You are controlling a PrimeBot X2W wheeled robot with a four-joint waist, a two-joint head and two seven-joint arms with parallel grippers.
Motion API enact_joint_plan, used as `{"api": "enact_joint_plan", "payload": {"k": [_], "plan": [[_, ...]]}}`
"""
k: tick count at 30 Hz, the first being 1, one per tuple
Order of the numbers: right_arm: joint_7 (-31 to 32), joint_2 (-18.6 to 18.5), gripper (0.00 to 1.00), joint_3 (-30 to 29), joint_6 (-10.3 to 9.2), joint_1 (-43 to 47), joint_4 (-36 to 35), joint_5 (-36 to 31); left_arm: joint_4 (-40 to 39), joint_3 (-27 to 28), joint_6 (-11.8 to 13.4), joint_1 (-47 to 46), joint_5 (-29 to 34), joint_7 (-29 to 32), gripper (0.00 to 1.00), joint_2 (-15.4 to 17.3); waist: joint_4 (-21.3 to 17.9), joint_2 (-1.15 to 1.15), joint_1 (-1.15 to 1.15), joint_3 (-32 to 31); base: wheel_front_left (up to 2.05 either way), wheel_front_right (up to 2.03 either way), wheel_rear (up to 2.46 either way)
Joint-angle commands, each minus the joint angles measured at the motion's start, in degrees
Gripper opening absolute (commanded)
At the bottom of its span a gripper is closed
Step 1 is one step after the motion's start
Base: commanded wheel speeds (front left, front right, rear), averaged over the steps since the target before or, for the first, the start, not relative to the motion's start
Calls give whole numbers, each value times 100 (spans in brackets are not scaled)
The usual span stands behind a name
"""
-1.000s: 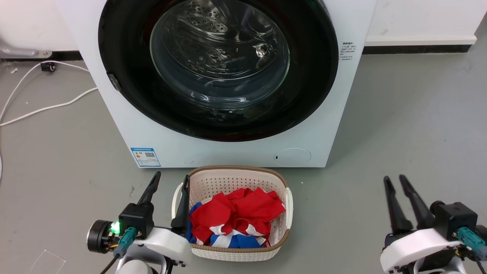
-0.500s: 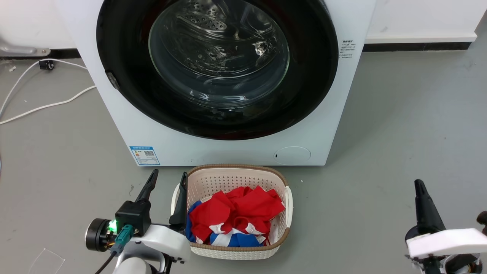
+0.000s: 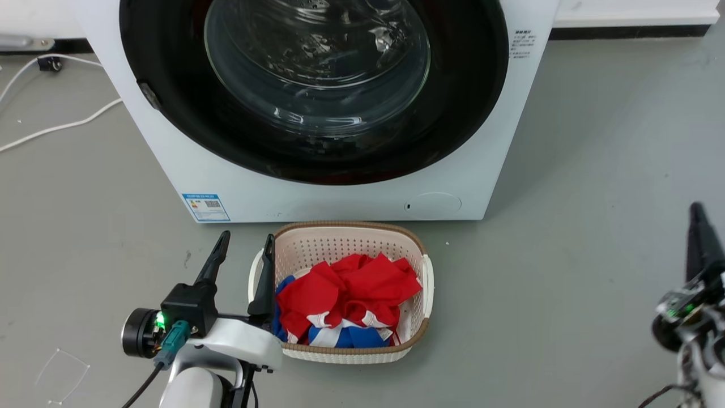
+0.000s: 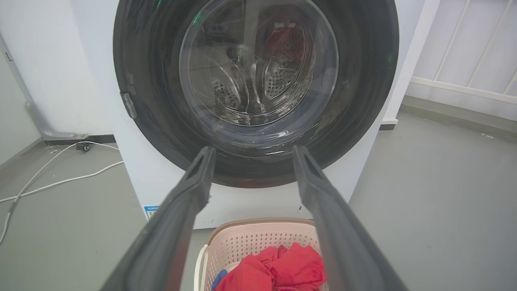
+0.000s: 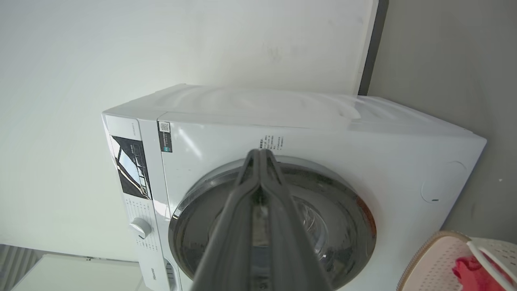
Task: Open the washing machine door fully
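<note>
**Washing machine door (image 3: 314, 85) shut, both grippers clear of it**

The washing machine door sat flush in the front of the washing machine (image 3: 340, 198). Its glossy black ring filled nearly the whole width of the white panel, and the perforated drum showed through the clear glass centre. A blue label (image 3: 205, 207) was stuck at the panel's lower left, and a small round cap (image 3: 435, 202) sat at its lower right.

On the grey floor (image 3: 595, 170) just in front of the machine stood a pale basket (image 3: 345, 225) holding red, blue and white clothes (image 3: 351, 289).

The left gripper (image 3: 247, 236) hung low beside the basket with its two dark fingers spread apart and nothing between them. Seen from the head camera, one finger crossed the basket's left handle, though contact could not be judged. In the left wrist view the fingers pointed at the bottom of the door, well short of it.

The right gripper (image 3: 695, 209) stood far off at the right edge. In the right wrist view its fingers (image 5: 250, 194) lay pressed together, holding nothing and aimed towards the door's rim.

A white cable (image 3: 56, 127) trailed across the floor to the machine's left.
</note>
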Motion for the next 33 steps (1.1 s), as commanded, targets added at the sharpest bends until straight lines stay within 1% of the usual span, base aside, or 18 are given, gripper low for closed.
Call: {"api": "enact_joint_plan", "payload": {"k": [1, 5, 7, 11, 15, 20, 22, 29, 33], "plan": [[123, -180, 0, -95, 0, -268, 149, 109, -29, 22, -16, -79, 38, -14, 100, 5, 15, 0, 0, 117, 0, 0, 0], [512, -589, 0, -226, 0, -1009, 697, 450, -83, 56, -31, -199, 56, -14, 100, -17, 62, 0, 0, 336, 0, 0, 0], [716, -883, 0, -155, 1, -1378, 992, 423, -108, 63, -48, -271, 80, -14, 100, -30, 106, 0, 0, 453, 0, 0, 0], [1225, -1333, 0, 157, 1, -2162, 1549, 304, -156, 43, -68, -425, 118, -14, 100, -69, 215, 0, 0, 688, 0, 0, 0], [1664, -1629, 0, 477, 1, -3011, 2145, 157, -211, 10, -114, -589, 153, -14, 100, -113, 322, 0, 0, 930, 0, 0, 0], [2249, -1703, 0, 965, 1, -4106, 2872, -84, -323, -61, -162, -769, 167, -14, 100, -158, 455, 0, 0, 1240, 0, 0, 0], [2388, -1703, 0, 1149, 1, -4512, 3103, -249, -370, -92, -175, -835, 171, -14, 100, -166, 506, 0, 0, 1355, 0, 0, 0], [2666, -1408, 0, 1623, 1, -5784, 3816, -699, -524, -116, -206, -1009, 213, -14, 100, -198, 561, 0, 0, 1725, 0, 0, 0], [2672, -1293, 0, 1756, 1, -6182, 4020, -889, -551, -134, -221, -1099, 215, -14, 100, -210, 599, 0, 0, 1855, 0, 0, 0]]}}
